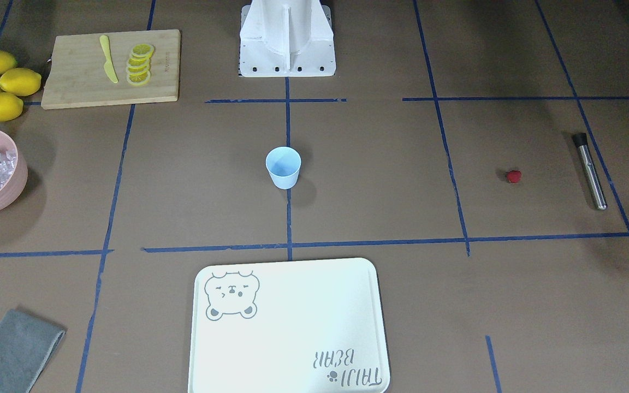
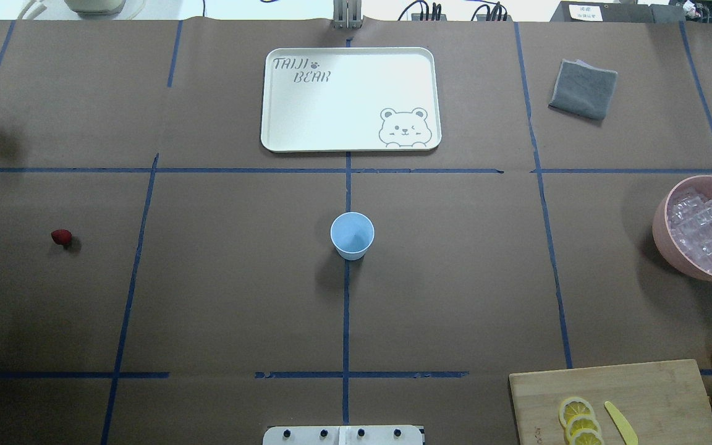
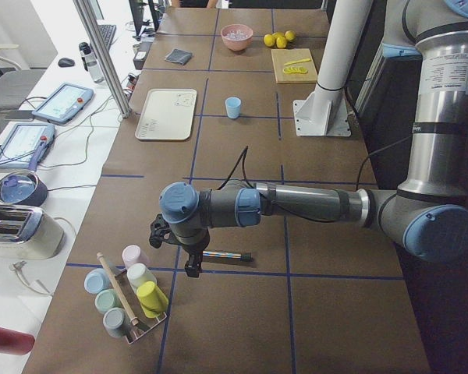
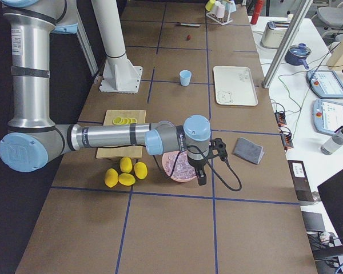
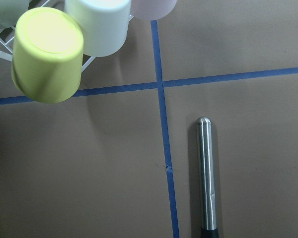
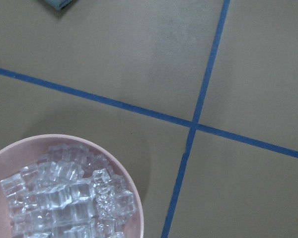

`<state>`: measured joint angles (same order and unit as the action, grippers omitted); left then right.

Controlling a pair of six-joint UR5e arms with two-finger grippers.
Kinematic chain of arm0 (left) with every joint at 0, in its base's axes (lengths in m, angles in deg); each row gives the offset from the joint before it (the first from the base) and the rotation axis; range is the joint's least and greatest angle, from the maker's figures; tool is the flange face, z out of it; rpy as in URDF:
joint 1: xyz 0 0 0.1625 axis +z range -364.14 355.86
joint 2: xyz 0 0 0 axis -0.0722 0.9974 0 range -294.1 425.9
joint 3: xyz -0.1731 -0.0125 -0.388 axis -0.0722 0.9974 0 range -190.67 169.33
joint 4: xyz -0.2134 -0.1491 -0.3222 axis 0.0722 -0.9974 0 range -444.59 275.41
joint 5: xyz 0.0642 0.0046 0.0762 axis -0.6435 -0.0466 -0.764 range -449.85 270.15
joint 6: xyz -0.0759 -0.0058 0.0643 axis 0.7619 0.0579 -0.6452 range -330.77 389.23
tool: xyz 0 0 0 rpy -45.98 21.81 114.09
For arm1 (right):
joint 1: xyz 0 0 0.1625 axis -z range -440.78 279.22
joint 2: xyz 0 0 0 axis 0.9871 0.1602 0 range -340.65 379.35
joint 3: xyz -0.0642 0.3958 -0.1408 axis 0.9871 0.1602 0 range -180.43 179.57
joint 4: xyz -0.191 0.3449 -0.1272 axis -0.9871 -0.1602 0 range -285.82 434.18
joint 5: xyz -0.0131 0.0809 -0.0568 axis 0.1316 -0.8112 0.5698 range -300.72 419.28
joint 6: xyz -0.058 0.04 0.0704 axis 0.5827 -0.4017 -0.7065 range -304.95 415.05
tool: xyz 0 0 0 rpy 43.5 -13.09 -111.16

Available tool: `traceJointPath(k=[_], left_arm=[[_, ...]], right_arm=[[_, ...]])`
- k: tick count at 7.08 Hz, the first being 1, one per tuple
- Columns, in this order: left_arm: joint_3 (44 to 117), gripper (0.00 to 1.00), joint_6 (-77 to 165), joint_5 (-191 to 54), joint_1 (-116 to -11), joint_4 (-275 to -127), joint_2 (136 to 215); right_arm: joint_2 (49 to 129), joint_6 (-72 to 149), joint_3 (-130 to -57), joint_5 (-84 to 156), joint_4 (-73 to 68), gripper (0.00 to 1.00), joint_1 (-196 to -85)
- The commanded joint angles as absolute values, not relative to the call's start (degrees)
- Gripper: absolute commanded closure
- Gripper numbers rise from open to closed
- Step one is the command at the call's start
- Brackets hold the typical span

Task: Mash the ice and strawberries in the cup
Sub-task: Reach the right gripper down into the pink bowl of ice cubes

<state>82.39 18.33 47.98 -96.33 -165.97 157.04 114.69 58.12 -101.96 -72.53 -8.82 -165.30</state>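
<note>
The pale-blue cup (image 1: 283, 166) stands upright and empty at the table's middle, also seen from overhead as the cup (image 2: 351, 235). One red strawberry (image 1: 513, 176) lies alone on the left arm's side. The ice (image 6: 64, 198) fills a pink bowl (image 1: 18, 183) on the right arm's side. My left gripper (image 3: 191, 266) hangs over a steel muddler (image 5: 206, 173) at the table's left end. My right gripper (image 4: 201, 178) hovers by the bowl of ice. I cannot tell whether either gripper is open or shut, and no fingers show in the wrist views.
A white bear tray (image 1: 292, 327) lies beyond the cup. A cutting board (image 1: 74, 82) holds lemon slices and a yellow knife, with whole lemons (image 1: 0, 82) beside it. A grey cloth (image 2: 583, 88) lies at the far right. A rack of coloured cups (image 3: 129, 300) stands near the left gripper.
</note>
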Motion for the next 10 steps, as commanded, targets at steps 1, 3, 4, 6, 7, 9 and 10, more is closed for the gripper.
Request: traceJointPath(k=[1, 3, 4, 6, 7, 9, 10], left_arm=[[82.50, 0.00, 18.24, 48.06, -96.52, -165.97, 156.61], [82.50, 0.00, 18.15, 48.06, -96.52, -166.06, 156.52], [82.50, 0.00, 18.07, 48.06, -96.60, -166.06, 156.52], [82.50, 0.00, 18.06, 48.05, -97.04, -166.06, 156.60], [82.67, 0.00, 18.06, 48.06, -97.04, -166.06, 156.60], [83.02, 0.00, 18.06, 48.06, -97.13, -166.06, 156.69], [83.11, 0.00, 18.06, 47.97, -97.39, -166.06, 156.69]], right_arm=[[118.83, 56.11, -106.95, -71.41, -8.79, 0.08, -160.78], [118.93, 56.10, -106.87, -69.93, -8.79, 0.28, -157.01], [118.67, 56.10, -106.78, -69.48, -8.70, 0.31, -154.90], [118.49, 56.19, -106.69, -69.56, -8.79, 0.34, -152.17], [118.32, 56.19, -106.43, -69.56, -8.79, 0.35, -151.19], [117.97, 56.71, -105.38, -69.48, -8.70, 0.37, -149.70], [117.18, 56.72, -104.50, -69.48, -8.61, 0.37, -149.17]])
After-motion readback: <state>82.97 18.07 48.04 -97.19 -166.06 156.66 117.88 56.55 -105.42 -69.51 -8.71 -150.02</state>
